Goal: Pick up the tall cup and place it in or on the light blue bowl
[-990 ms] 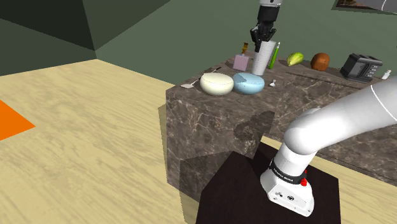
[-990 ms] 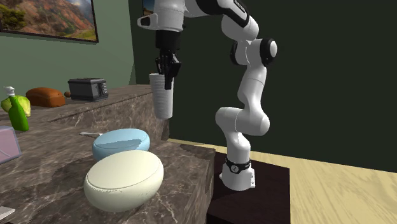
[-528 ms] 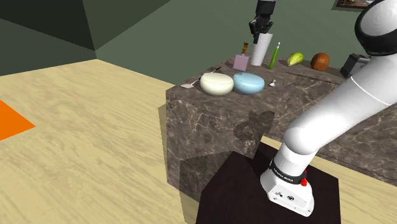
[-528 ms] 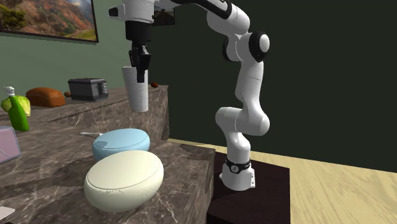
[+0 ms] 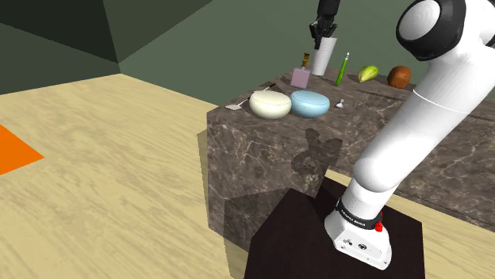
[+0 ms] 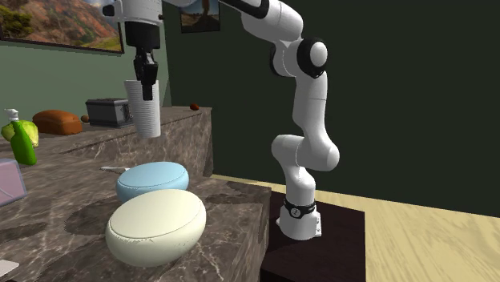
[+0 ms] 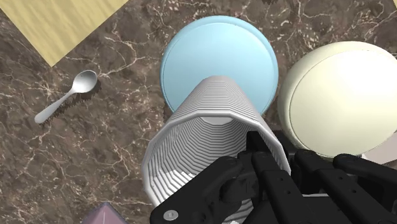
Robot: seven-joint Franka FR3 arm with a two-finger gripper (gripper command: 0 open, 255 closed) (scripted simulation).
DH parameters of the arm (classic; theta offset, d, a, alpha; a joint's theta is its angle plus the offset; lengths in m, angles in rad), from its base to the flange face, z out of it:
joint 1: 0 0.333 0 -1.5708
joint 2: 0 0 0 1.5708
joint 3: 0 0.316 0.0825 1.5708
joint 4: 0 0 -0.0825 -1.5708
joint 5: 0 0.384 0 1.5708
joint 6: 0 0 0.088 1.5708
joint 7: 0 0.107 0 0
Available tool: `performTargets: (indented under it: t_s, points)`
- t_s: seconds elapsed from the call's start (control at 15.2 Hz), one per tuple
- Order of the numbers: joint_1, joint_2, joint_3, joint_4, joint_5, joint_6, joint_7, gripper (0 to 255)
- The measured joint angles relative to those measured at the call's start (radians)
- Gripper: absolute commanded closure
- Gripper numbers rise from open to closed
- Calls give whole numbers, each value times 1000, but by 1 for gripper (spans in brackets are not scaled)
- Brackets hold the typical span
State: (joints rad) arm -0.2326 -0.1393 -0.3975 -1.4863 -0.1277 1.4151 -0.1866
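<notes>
**Shoulder view**
Pincer [image 5: 323, 30]: top of frame, right of centre; points down, clamped on the cup's rim.
Tall cup [image 5: 322, 60]: white, upright, hangs just below the pincer.
Light blue bowl [image 5: 309, 102]: on the dark marbled surface [image 5: 262, 154], below the cup in frame and apart from it.
Cream bowl [image 5: 270, 104]: just left of the blue bowl.
Green bottle [image 5: 342, 70]: right of the cup, near it.
Stand [image 5: 301, 238]: lower right; dark box, with the arm's base on it.

**Second ext. view**
Pincer [image 6: 145, 68]: upper left; fingers shut on the cup's upper edge.
Tall cup [image 6: 147, 108]: ribbed, upright, in the air, clear of the surface [image 6: 232, 204].
Light blue bowl [image 6: 152, 181]: left of centre, below the cup, not touching it.
Cream bowl [image 6: 156, 226]: lower left, beside the blue bowl.
Toaster [image 6: 110, 112]: left, on the raised back ledge.

**Wrist view**
Pincer [image 7: 257, 167]: black fingers grip the cup wall at its rim.
Tall cup [image 7: 210, 140]: seen from above, mouth toward the cam.; its base overlaps the blue bowl.
Light blue bowl [image 7: 219, 44]: beyond the cup's base, partly hidden by it.
Cream bowl [image 7: 343, 95]: beside the blue bowl.
Spoon [image 7: 67, 95]: on the surface, on the blue bowl's other side, apart from it.
</notes>
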Motion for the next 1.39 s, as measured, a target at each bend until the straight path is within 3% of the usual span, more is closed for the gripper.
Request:
performTargets:
  t_s: [1.39]
  points:
    - [-5, -100, 8, -375, -37, 278, 47, 255]
